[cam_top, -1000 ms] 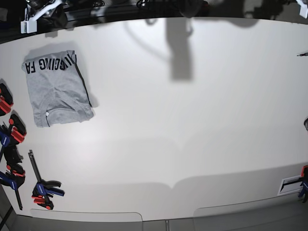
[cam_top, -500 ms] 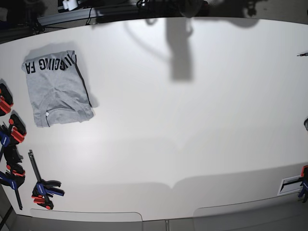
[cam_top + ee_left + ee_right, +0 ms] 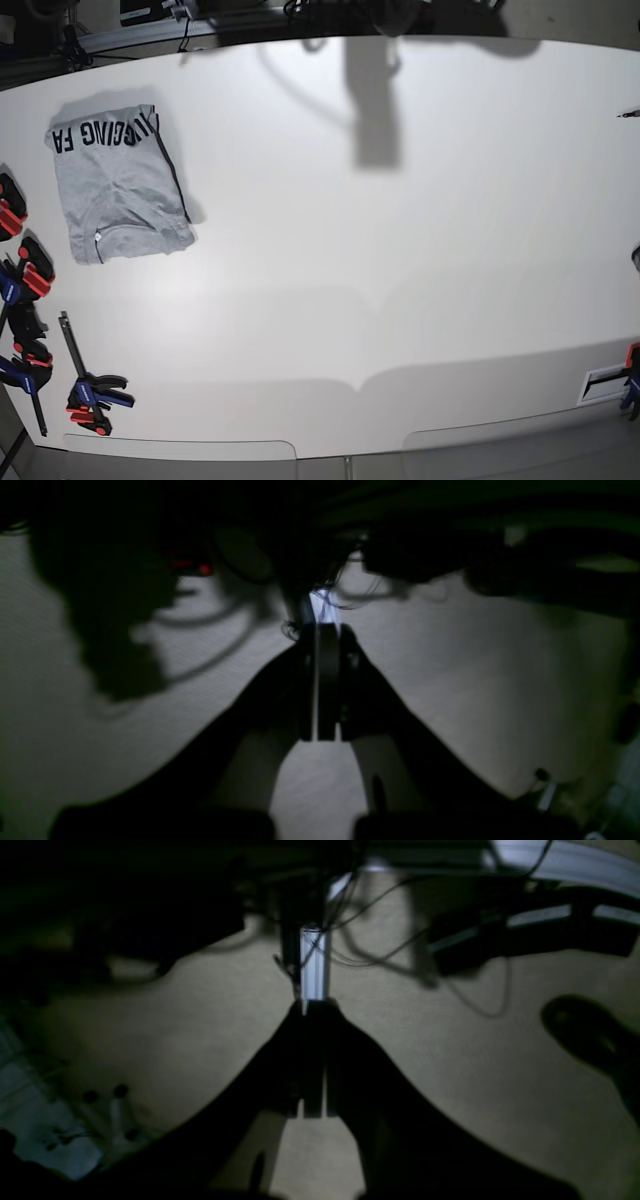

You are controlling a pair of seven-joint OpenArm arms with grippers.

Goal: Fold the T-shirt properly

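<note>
The base view alone shows the light heather-grey cotton T-shirt (image 3: 120, 185), folded into a compact rectangle and lying flat near the far-left corner of the broad white table (image 3: 400, 280), well apart from anything at the centre. Parts of both arms appear at the top edge of that view. Black block lettering runs upside down along the shirt's far edge; the letters that can be made out read roughly "GING FA", the rest being tucked under the fold. A row of red, blue and black bar clamps (image 3: 88, 390) lines the table's left edge, near the shirt but not touching it.

The wrist views show what the base view lacks: a close look at the grippers. In the left wrist view, the dark left gripper (image 3: 320, 680) has its jaws pressed together with nothing between them, over a dim pale surface. In the right wrist view, the right gripper (image 3: 312, 1060) is likewise closed and empty, with a pale aluminium profile post (image 3: 313, 965) and loose cables beyond its tip.
</note>
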